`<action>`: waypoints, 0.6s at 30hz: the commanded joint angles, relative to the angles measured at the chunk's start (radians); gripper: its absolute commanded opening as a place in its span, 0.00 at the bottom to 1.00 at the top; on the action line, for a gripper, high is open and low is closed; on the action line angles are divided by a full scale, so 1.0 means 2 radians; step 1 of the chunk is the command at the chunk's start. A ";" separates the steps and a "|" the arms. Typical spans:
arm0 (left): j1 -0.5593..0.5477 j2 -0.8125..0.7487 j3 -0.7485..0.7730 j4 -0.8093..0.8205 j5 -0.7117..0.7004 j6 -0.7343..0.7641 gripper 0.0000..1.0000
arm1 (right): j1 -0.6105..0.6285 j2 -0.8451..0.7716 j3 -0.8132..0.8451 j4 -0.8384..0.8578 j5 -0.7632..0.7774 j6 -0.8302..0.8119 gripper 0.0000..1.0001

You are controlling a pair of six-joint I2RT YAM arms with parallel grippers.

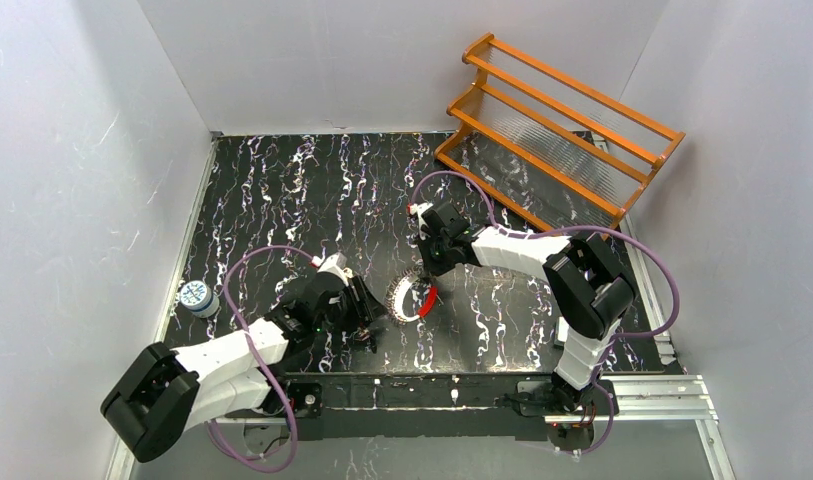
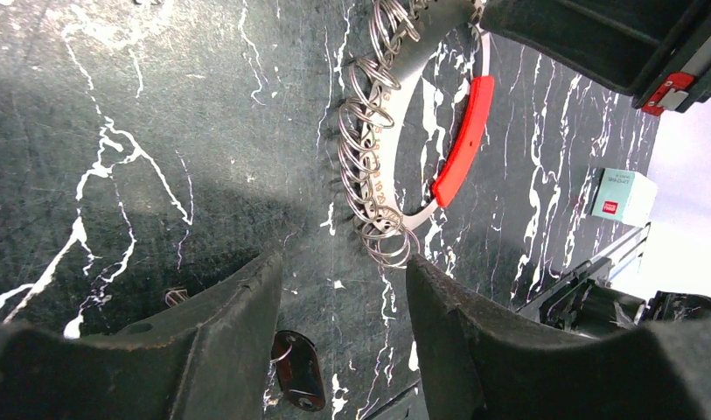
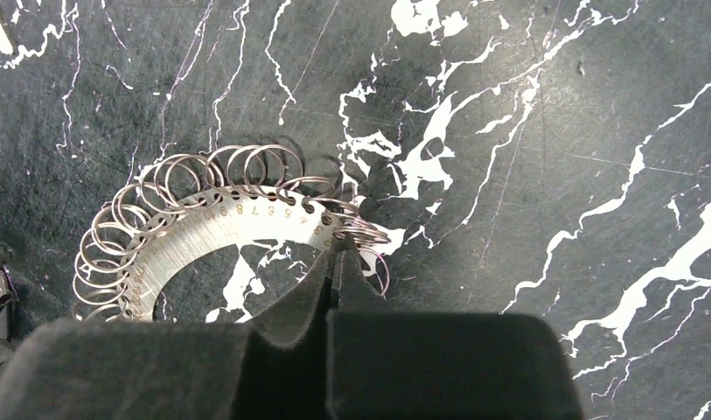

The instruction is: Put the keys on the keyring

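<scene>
keyring (image 3: 238, 223) carrying small rings (image 3: 181, 175), right hand (image 3: 337, 262) pinching it

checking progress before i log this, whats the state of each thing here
keyring: flat on the table, no key seen on it
dark-headed key: loose on the table, under the left gripper
left gripper: open, holding nothing
right gripper: shut, pinching the keyring's end
rack: standing at the far right corner

Left tool (image 2: 343, 306) agape, right tool (image 3: 336, 262) closed.
</scene>
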 commanded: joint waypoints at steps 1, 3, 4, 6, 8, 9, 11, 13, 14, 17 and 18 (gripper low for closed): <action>0.003 0.020 -0.001 0.025 0.018 -0.002 0.51 | 0.000 -0.020 -0.005 -0.013 0.010 0.002 0.01; 0.003 0.031 0.001 0.034 0.021 -0.003 0.51 | 0.000 -0.029 -0.010 -0.014 -0.001 0.006 0.01; 0.003 0.037 0.002 0.039 0.022 -0.004 0.51 | 0.000 -0.033 -0.013 -0.016 -0.006 0.010 0.01; 0.003 0.048 0.005 0.049 0.024 -0.004 0.51 | -0.001 -0.043 -0.019 -0.017 -0.018 0.016 0.01; 0.003 0.061 0.008 0.060 0.028 -0.004 0.51 | -0.002 -0.054 -0.026 -0.018 -0.030 0.024 0.01; 0.003 0.067 0.010 0.064 0.031 -0.004 0.51 | -0.003 -0.058 -0.029 -0.019 -0.039 0.027 0.01; 0.003 0.076 0.013 0.069 0.036 -0.003 0.50 | -0.008 -0.068 -0.036 -0.020 -0.057 0.033 0.02; 0.003 0.083 0.015 0.073 0.041 -0.003 0.50 | -0.017 -0.078 -0.045 -0.018 -0.079 0.041 0.07; 0.003 0.086 0.015 0.073 0.041 -0.003 0.50 | -0.023 -0.084 -0.050 -0.015 -0.093 0.046 0.11; 0.003 0.089 0.014 0.071 0.040 -0.003 0.48 | -0.048 -0.100 -0.068 0.000 -0.137 0.057 0.30; 0.003 0.087 0.014 0.067 0.036 -0.003 0.47 | -0.059 -0.105 -0.073 0.006 -0.151 0.061 0.35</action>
